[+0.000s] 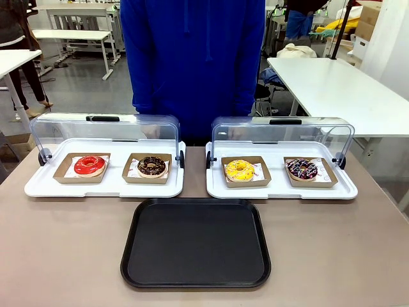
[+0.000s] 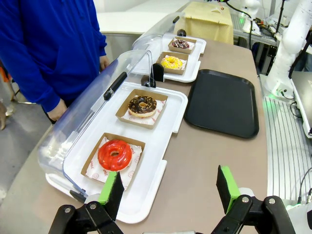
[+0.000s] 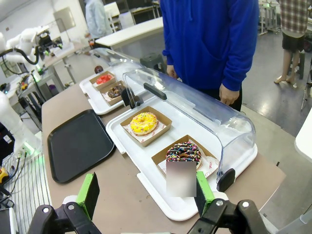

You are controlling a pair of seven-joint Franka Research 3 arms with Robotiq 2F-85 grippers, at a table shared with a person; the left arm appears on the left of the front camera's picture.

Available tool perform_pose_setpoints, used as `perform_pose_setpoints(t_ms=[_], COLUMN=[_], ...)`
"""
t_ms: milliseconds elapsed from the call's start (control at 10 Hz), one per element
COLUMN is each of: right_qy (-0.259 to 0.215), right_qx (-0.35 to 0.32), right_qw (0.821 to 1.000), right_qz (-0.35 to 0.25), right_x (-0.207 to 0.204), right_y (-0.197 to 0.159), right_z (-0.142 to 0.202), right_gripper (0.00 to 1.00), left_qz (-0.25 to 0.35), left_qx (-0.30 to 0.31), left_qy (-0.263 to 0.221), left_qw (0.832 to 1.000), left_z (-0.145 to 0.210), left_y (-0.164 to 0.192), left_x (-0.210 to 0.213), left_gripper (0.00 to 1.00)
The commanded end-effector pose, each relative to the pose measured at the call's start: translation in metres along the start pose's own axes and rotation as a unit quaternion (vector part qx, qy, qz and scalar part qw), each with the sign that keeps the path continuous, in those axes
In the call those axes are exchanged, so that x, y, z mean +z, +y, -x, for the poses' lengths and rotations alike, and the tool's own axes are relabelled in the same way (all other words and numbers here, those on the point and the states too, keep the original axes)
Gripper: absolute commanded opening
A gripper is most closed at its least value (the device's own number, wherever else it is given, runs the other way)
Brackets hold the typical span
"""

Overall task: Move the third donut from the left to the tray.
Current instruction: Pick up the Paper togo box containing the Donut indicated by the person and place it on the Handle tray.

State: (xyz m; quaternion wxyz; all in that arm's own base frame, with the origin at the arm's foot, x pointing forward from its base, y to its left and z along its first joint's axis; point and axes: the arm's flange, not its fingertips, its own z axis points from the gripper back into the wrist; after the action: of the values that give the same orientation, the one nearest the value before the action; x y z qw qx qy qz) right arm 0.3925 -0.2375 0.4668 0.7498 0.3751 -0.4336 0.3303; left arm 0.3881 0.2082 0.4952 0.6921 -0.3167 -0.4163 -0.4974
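The third donut from the left (image 1: 239, 169) has yellow icing and sits in a shallow brown cardboard box on the right white tray; I also see this yellow donut (image 2: 171, 62) (image 3: 143, 123) from both wrists. In front of both white trays lies the black tray (image 1: 195, 242) (image 2: 223, 101) (image 3: 78, 143), with nothing on it. My left gripper (image 2: 168, 191) hangs open above the table's left end, well away from the red donut (image 2: 114, 154). At the right end my right gripper (image 3: 146, 191) is open, well away from the dark sprinkled donut (image 3: 184, 151).
Two white trays (image 1: 105, 185) (image 1: 281, 188) have clear lids swung back. A red donut (image 1: 89, 165), a chocolate donut (image 1: 151, 166) and a dark sprinkled donut (image 1: 301, 169) sit in boxes. A person in a blue top (image 1: 192, 57) stands at the far edge.
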Motion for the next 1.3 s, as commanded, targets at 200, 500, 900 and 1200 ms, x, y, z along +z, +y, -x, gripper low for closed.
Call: perform_pose_setpoints(t_ms=[200,500,900,1200], right_qy=[-0.009,-0.009,-0.009,-0.009], right_qx=[0.006,0.006,0.006,0.006], right_qw=[1.000,1.000,1.000,1.000], right_qz=[-0.002,-0.002,-0.002,-0.002], right_x=[0.0001,0.0001,0.0001,0.0001], right_y=[-0.0002,-0.0002,-0.0002,-0.0002], right_z=[-0.0023,-0.0023,-0.0023,-0.0023], right_gripper=[1.00,1.00,1.00,1.00], left_qz=[0.005,0.005,0.005,0.005], left_qx=[-0.005,-0.005,-0.005,-0.005], left_qy=[-0.001,-0.001,-0.001,-0.001], left_qw=[1.000,1.000,1.000,1.000], left_z=[-0.0007,-0.0007,-0.0007,-0.0007], left_y=[-0.0016,-0.0016,-0.0016,-0.0016], left_x=[0.0013,0.0013,0.0013,0.0013], left_gripper=[1.00,1.00,1.00,1.00])
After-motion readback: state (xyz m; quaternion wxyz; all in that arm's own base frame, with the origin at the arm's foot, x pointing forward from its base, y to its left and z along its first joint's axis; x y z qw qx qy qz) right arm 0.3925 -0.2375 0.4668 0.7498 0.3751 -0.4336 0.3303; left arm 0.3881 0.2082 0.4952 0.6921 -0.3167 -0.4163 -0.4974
